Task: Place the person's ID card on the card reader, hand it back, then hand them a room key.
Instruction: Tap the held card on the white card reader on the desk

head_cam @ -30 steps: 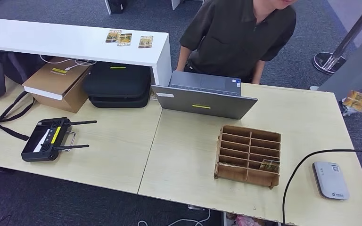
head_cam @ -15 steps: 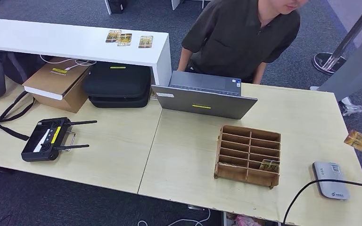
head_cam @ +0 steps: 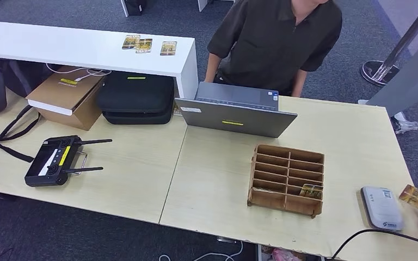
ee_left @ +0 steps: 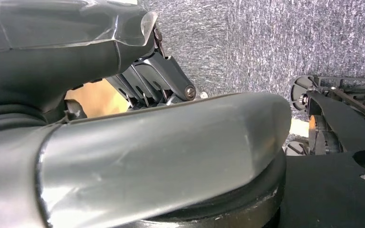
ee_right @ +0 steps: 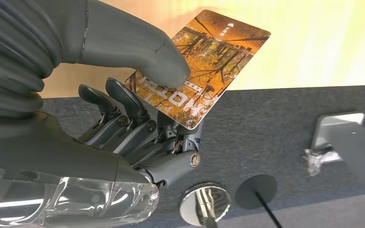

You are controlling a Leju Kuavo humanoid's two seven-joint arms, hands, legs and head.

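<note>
The right hand pinched the card by one end, thumb over fingers, just beside the card reader. The card looked thin, stiff and slippery, so holding the end seemed right. Whether the left hand was open, I could not tell.

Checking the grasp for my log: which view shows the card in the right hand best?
The right wrist view: the card is large, pinched under the right hand's thumb. The head view shows it small at the edge.
</note>
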